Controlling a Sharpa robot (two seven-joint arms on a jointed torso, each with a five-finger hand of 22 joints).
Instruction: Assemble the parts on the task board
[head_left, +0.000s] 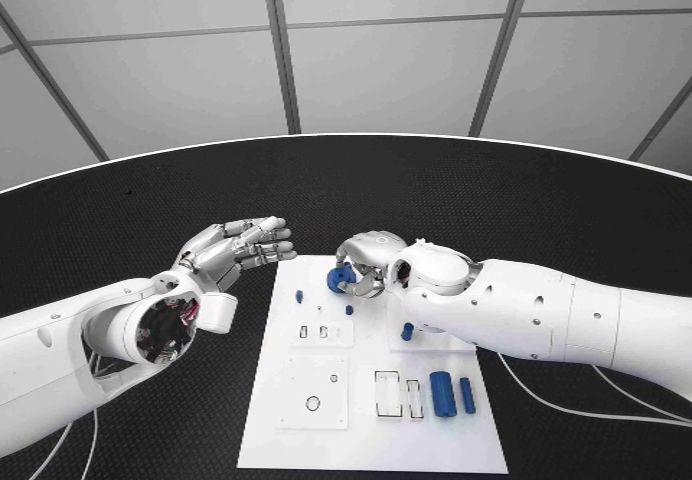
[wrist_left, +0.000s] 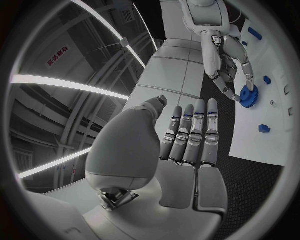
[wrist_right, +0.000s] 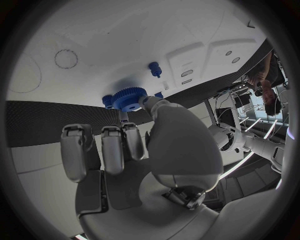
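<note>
step: right hand (head_left: 372, 262) pinches blue gear (head_left: 339, 279) over task board (head_left: 368, 440), frame centre | left hand (head_left: 238, 246) open, holds nothing | next: likely seat gear on its peg

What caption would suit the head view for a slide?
Right hand holds a blue gear at the white task board; left hand hovers empty beside it.
</note>
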